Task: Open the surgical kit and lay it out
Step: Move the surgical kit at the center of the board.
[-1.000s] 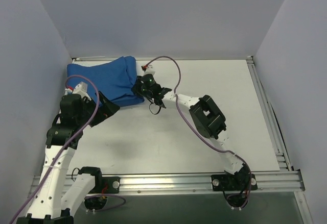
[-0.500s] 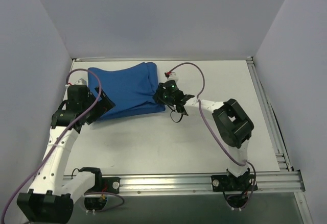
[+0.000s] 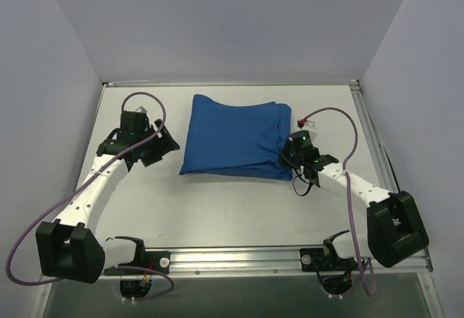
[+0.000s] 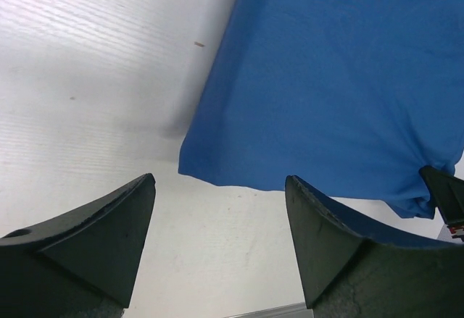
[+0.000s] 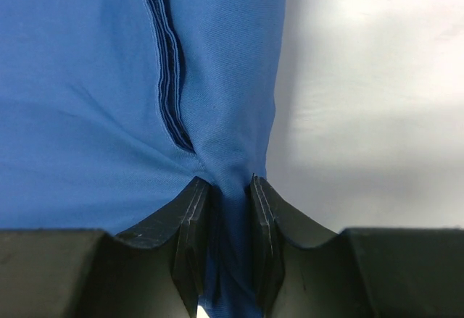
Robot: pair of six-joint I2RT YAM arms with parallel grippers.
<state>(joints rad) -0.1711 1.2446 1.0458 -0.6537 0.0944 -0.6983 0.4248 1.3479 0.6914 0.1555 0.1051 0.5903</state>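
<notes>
Blue cloth wrap (image 3: 233,137) lies folded mid-tabletop (image 3: 217,202), toward the back. Long axis runs left-right, with the layered fold edges at its right end. Right gripper (image 5: 230,206) is clenched on a pinch of cloth at the near-right corner. Left gripper (image 4: 221,216) is spread and empty, just off the left edge. Cloth looks soft, limp and light, likely bunches easily. Grab free corners or hems, not mid-panel. Contents not visible.
</notes>
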